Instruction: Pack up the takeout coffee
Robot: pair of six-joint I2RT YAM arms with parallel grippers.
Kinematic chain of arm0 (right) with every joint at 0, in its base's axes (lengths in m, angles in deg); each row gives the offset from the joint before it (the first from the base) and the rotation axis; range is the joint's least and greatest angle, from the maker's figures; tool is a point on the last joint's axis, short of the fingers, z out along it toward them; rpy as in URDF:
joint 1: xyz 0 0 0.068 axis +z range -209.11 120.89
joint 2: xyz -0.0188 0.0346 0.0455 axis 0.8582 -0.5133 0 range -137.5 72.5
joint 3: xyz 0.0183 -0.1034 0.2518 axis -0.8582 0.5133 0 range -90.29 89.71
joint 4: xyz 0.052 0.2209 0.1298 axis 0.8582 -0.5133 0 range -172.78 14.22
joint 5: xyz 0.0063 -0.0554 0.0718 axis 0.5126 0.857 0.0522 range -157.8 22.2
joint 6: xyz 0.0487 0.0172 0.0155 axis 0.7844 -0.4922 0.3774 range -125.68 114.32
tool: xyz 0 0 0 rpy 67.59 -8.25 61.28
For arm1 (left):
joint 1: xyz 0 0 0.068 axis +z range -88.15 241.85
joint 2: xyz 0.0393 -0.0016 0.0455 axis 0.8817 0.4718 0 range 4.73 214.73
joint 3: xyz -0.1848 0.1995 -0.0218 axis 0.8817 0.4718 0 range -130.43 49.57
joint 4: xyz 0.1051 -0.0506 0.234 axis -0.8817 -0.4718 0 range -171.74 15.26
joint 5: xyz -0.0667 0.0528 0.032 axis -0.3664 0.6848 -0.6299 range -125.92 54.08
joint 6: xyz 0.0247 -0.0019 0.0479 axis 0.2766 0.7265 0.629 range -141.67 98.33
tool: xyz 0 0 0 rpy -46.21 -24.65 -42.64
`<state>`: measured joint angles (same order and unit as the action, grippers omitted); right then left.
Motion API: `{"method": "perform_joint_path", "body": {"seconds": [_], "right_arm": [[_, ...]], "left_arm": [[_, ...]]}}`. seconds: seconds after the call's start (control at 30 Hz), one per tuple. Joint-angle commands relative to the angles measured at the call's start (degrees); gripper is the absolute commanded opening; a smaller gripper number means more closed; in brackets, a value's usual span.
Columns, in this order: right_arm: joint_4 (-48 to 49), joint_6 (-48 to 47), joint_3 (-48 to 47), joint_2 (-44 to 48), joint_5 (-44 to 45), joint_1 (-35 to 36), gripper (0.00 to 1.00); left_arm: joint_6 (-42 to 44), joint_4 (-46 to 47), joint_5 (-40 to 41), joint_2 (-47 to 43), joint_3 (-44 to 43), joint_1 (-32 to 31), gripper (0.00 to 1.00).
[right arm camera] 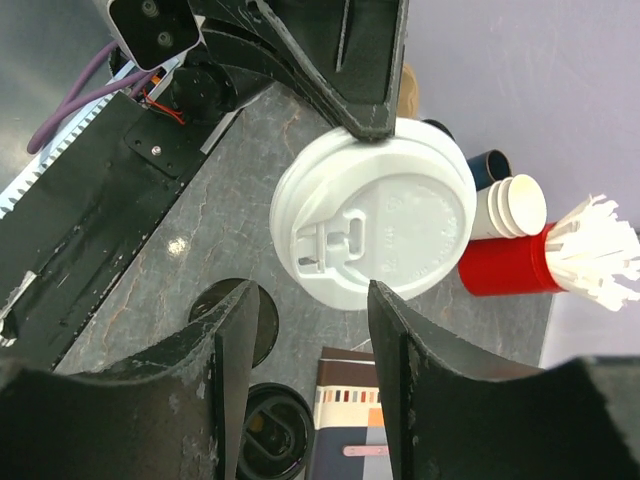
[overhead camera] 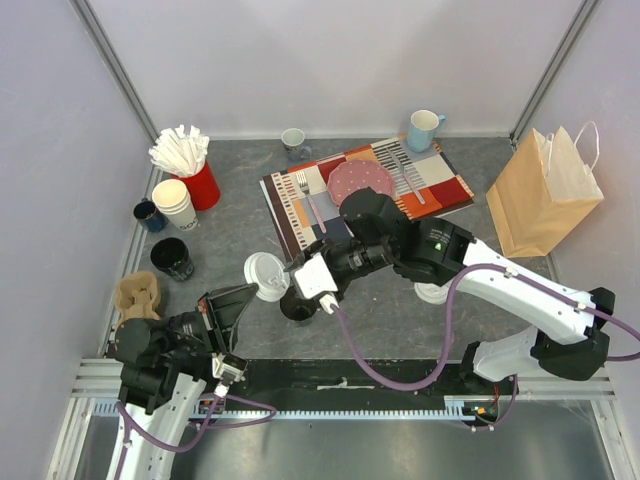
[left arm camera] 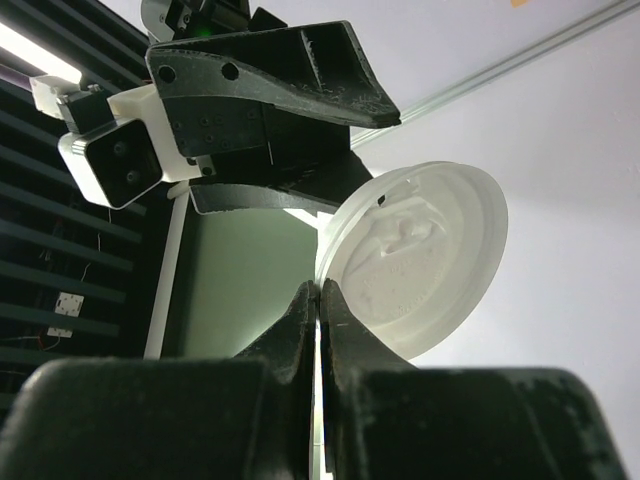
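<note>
— From above, what does the left claw [overhead camera: 258, 290] do?
— It pinches the white lid [overhead camera: 265, 272] over the desk [overhead camera: 390, 318], near the lidless black cup [overhead camera: 298, 308].
— Its wrist view?
— Clenched on the white lid [left arm camera: 420, 255] at its rim.
— And the right wrist view?
— The right claw [right arm camera: 305, 290] stands released, with the lid beyond its fingers.

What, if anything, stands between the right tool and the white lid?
Nothing visible does. The left tool pinches the white lid by its rim and holds it in the air. The right tool has its fingers open and faces the lid's top, with only air between them.
</note>
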<state>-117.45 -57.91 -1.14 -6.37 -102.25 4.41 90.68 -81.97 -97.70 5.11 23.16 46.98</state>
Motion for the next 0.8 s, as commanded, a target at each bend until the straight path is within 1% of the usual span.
{"method": "perform_joint_path", "body": {"seconds": [0.0, 0.2, 0.33, 0.5, 0.73, 0.77], "right_arm": [[2.56, -3.58, -0.82, -0.93, -0.26, 1.42, 0.55], [2.03, -5.16, -1.52, -1.81, -1.40, 1.86, 0.49], [1.50, -5.25, -1.61, -2.52, -0.35, 2.04, 0.42], [3.87, -4.46, -1.26, -2.87, 1.93, 2.48, 0.41], [7.13, -3.41, -0.30, -3.48, 3.34, 3.01, 0.36], [7.30, -3.15, -0.29, -3.57, 3.34, 3.09, 0.35]], "left_arm": [[12.19, -0.69, -2.91, -2.05, -1.45, 0.02, 0.02], [12.54, -0.69, -3.17, -1.44, -1.71, 0.02, 0.02], [12.54, -0.69, -3.08, -1.44, -1.89, 0.02, 0.02], [12.19, -0.51, -2.82, -1.35, -1.80, 0.02, 0.02], [10.44, 2.38, -1.24, -0.73, -1.62, 0.02, 0.02], [9.99, 3.69, -0.80, 1.01, -1.45, 0.02, 0.02]]}}
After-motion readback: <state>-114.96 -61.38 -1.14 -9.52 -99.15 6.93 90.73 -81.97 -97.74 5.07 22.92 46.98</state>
